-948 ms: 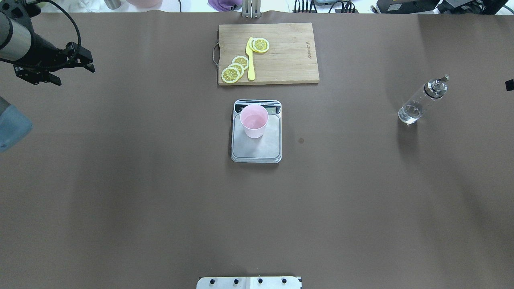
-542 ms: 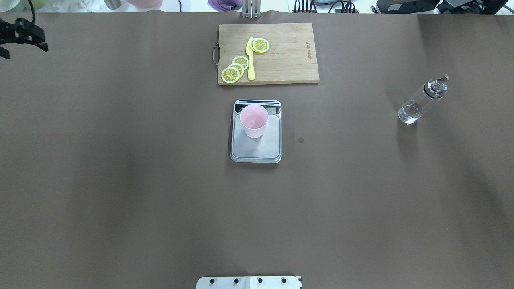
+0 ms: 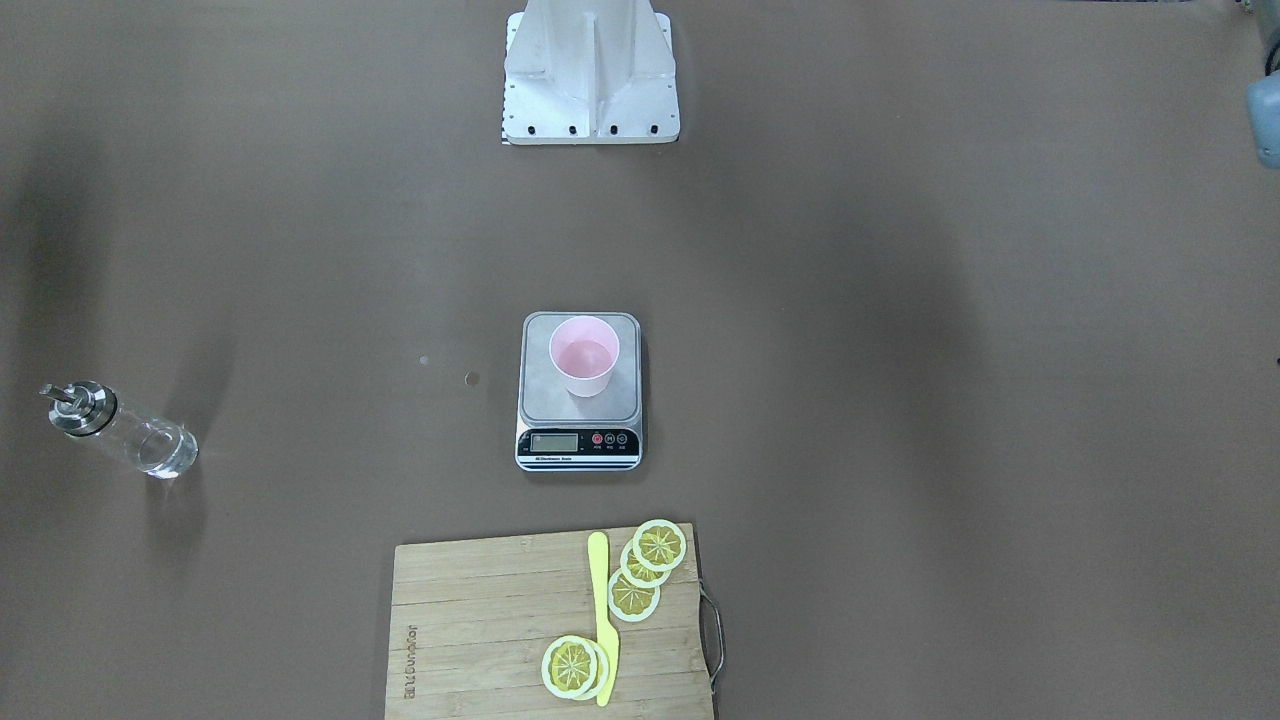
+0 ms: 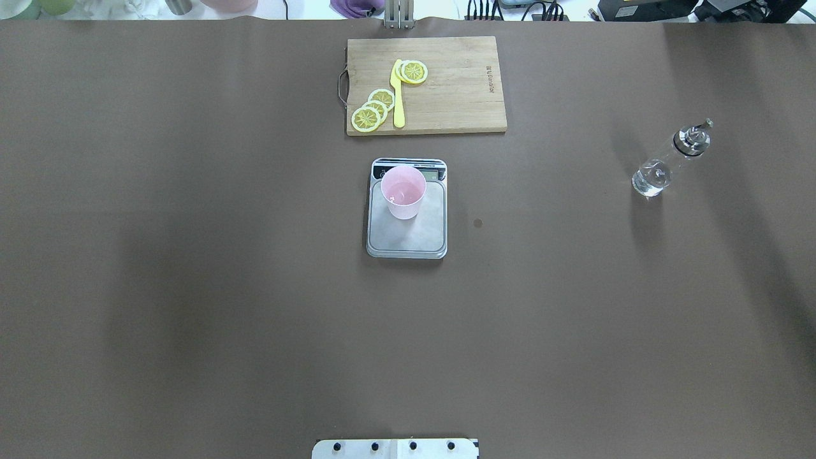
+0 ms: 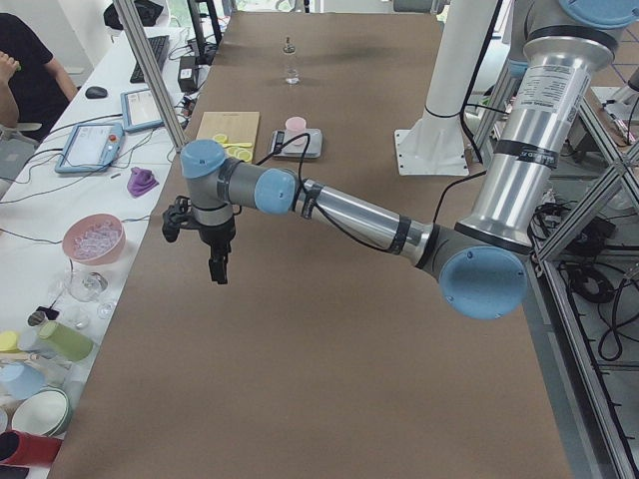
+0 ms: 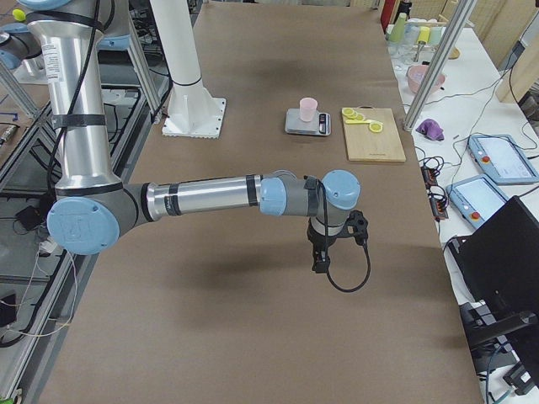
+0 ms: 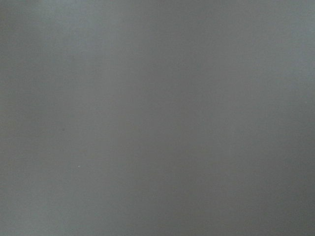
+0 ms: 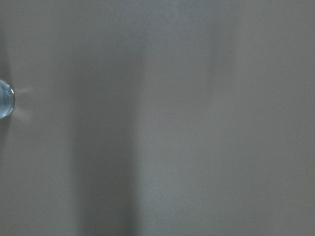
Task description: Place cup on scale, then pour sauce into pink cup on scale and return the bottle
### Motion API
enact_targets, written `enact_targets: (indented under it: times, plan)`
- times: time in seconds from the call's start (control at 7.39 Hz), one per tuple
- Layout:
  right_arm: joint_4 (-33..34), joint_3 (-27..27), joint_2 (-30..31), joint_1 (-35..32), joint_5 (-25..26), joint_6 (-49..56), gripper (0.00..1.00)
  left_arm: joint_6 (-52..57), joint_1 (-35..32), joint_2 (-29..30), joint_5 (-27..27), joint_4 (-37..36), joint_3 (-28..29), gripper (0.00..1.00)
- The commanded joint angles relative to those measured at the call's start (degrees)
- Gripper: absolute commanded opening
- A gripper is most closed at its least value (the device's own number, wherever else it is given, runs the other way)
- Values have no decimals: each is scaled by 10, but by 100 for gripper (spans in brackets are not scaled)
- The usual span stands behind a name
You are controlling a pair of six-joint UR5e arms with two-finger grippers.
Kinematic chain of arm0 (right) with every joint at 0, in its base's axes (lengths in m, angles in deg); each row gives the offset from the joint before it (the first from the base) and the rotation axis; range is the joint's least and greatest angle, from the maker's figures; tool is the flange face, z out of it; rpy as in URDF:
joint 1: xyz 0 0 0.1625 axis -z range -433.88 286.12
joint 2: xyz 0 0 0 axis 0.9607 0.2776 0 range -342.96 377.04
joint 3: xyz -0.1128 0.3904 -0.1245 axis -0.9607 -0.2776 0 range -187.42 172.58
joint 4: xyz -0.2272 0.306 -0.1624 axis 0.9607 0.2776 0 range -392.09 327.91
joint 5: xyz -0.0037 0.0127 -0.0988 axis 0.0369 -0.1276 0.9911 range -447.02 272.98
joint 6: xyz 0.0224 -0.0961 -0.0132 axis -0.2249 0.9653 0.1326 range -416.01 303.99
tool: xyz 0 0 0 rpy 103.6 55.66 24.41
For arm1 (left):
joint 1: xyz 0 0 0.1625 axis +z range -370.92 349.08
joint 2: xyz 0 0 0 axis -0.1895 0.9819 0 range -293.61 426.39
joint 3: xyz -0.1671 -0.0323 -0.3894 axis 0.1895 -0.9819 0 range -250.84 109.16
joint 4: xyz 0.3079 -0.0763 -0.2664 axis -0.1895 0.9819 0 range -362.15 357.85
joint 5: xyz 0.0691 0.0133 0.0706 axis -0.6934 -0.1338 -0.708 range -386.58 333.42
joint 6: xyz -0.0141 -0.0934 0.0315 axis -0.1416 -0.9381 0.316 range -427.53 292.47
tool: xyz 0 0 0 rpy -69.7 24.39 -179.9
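The pink cup (image 4: 403, 191) (image 3: 584, 368) stands upright on the far part of the scale (image 4: 414, 237) (image 3: 545, 400), near its display. At the table's right side the glass bottle (image 4: 666, 164) (image 3: 120, 432) stands alone, with clear sauce (image 4: 649, 180) low inside it. My left gripper (image 5: 218, 264) hangs over bare table at the left end, seen only in the exterior left view; I cannot tell its state. My right gripper (image 6: 320, 261) hangs over the table's right end, seen only in the exterior right view; I cannot tell its state either. The bottle (image 8: 4, 98) just shows at the right wrist view's left edge.
A wooden cutting board (image 4: 459, 83) with lemon slices (image 4: 373, 108) and a yellow knife (image 4: 398, 95) lies beyond the scale. The robot's white base (image 3: 590, 70) is at the near table edge. Bowls and cups (image 5: 90, 239) stand on a side table past the far edge, toward the left.
My left gripper has moved out past the overhead view's upper left edge. The dark tip at that view's right edge is gone too. Cup, scale and bottle have not moved.
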Motion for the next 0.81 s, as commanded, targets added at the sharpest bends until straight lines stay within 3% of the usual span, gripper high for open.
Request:
enact_targets:
  times: [0.0, 0.14, 0.41, 0.68]
  plan:
    - [6, -14, 8, -12, -3, 26, 100, 42, -24, -49, 1, 17, 20, 99]
    - [10, -3, 9, -19, -8, 21, 100, 42, -29, -67, 7, 70, 28, 99]
    - [90, 52, 2, -31, -10, 20, 100, 41, -29, -69, 3, 84, 46, 99]
    - [95, 61, 8, -31, -10, 19, 100, 42, -28, -74, 1, 85, 57, 99]
